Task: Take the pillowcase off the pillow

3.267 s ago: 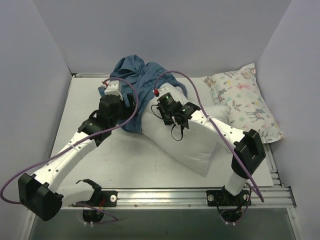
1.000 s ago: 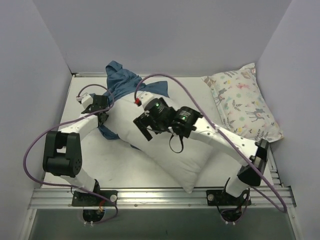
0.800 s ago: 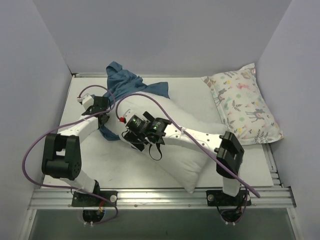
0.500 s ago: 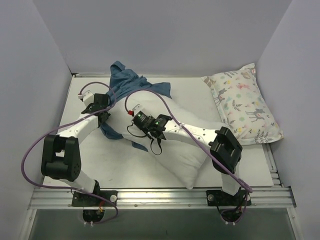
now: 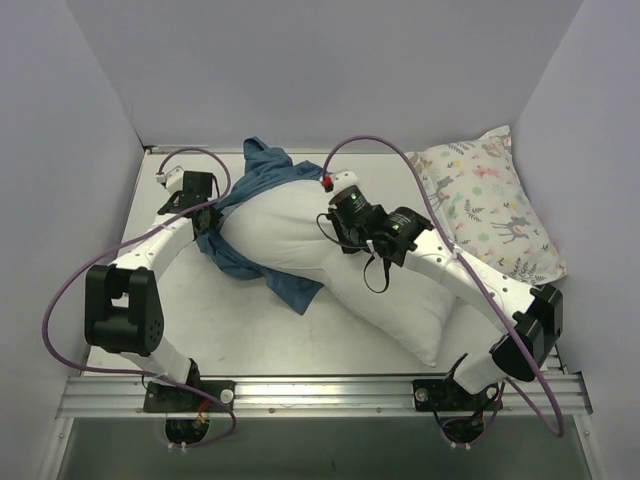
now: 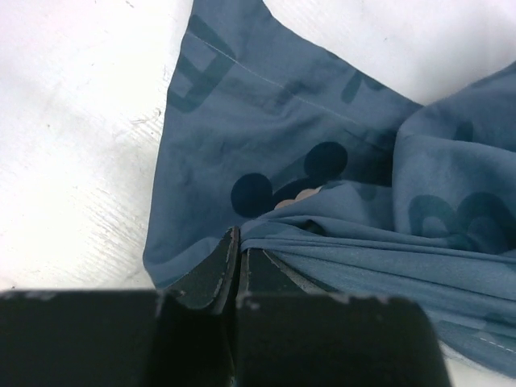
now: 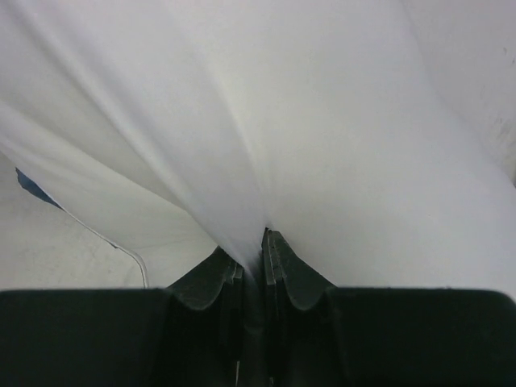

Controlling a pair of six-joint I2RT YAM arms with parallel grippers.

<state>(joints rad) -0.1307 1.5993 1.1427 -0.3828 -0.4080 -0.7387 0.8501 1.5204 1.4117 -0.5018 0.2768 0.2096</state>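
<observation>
The left gripper [image 6: 238, 260] has its jaws pressed together on a gathered fold of the pillowcase [image 6: 242, 121]. The dark teal cloth runs out of the pinch to the right in tight pleats. A flatter flap, printed with darker letters and a mouse-head shape, spreads beyond the pinch over the white table [image 6: 72, 121].

The right gripper [image 7: 251, 256] is closed in the same way, pinching a tuck of the pillow [image 7: 339, 121]. The plain white fabric fans away from the jaws in taut creases, and a sliver of blue shows at the left edge of that wrist view.

From above, the pillow lies diagonally across the middle of the table, with its far-left end between the two grippers and its other end toward the near right. The pillowcase is bunched around the far-left end: a heap at the back, a band along the left side by the left gripper, and a tongue poking out from under the pillow's near edge. Most of the pillow is bare.

A smaller pillow with a deer-and-leaf print [image 5: 492, 205] rests along the table's right edge, just beside the plain one. Whether they touch cannot be told.
</observation>
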